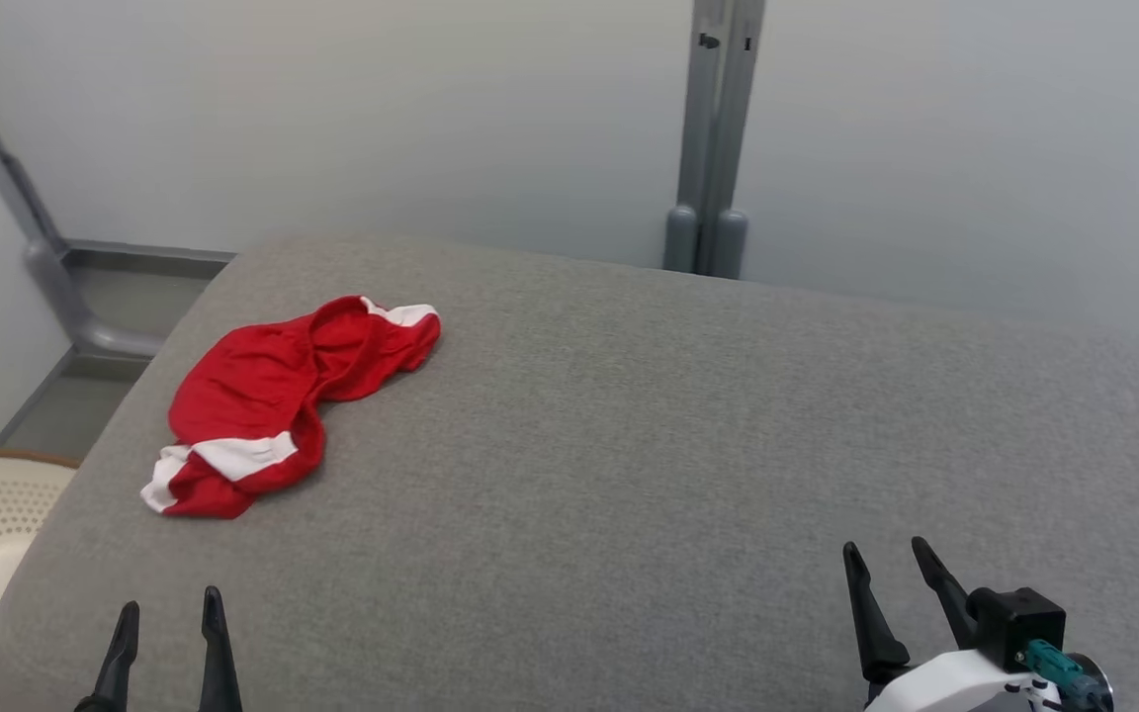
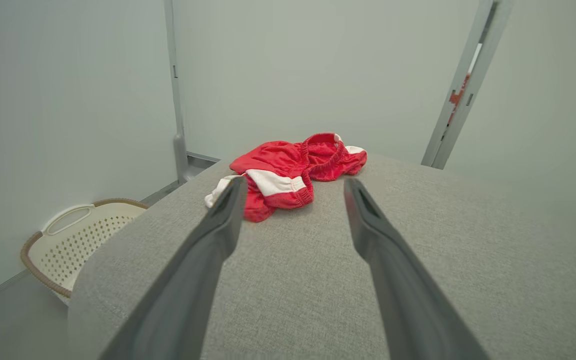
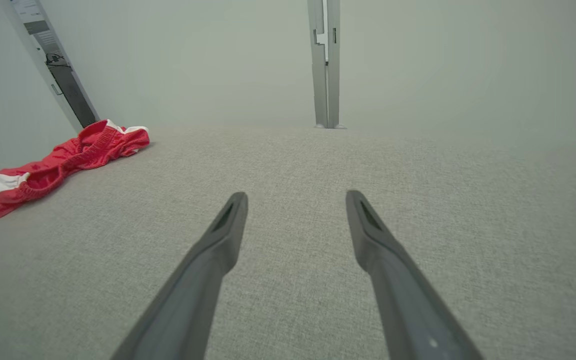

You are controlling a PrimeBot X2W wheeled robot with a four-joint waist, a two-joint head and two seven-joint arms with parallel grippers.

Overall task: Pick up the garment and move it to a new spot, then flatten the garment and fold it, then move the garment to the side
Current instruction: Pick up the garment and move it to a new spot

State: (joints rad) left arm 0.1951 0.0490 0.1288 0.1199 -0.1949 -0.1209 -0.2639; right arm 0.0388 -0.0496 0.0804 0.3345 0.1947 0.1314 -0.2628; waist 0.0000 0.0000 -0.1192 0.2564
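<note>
With left gripper [image 1: 171, 598] and right gripper [image 1: 883, 544] spread empty, the bunched garment [image 1: 283, 396], its layers seemingly tangled, could be pushed over the nearby table [image 1: 629, 445] edge by a shallow pinch.

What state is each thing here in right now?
Red and white fabric garment: crumpled, lying loose on the grey padded table.
Left end effector: open, empty, short of the garment.
Right end effector: open, empty, over bare table.
Cream perforated plastic basket: upright on the floor.
</note>
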